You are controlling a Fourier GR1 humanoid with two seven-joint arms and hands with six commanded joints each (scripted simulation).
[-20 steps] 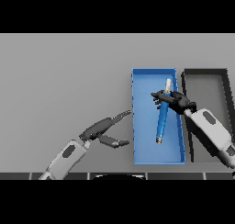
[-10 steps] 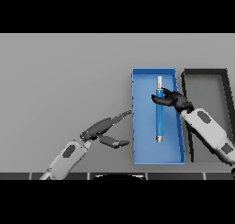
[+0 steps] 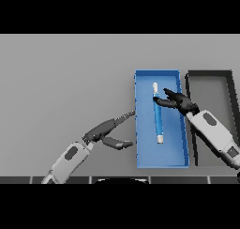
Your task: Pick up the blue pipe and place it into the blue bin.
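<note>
The right hand [image 3: 179, 101] is seen over the right half of the blue bin [image 3: 140, 129], reaching in from the lower right on a white and grey arm. Its fingers [image 3: 161, 101] are stretched out and relaxed toward the view's left, with nothing curled round; the tips lie at, or just beside, the upper part of the blue pipe [image 3: 158, 114], though actual contact cannot be made out.

The blue pipe is laid flat inside the blue bin, lengthwise along the bin's long axis, with a white end toward the far wall and another white end toward the near wall. It lies near the middle of the bin floor.

The left hand [image 3: 107, 131] is held over the grey counter [image 3: 65, 82] just to the left of the bin. Its fingers are extended and spread apart from the thumb, one tip pointing at the bin's left wall, and nothing is held.

A black bin [image 3: 209, 73] is set directly to the right of the blue bin, parallel to it, partly covered by the right arm.
</note>
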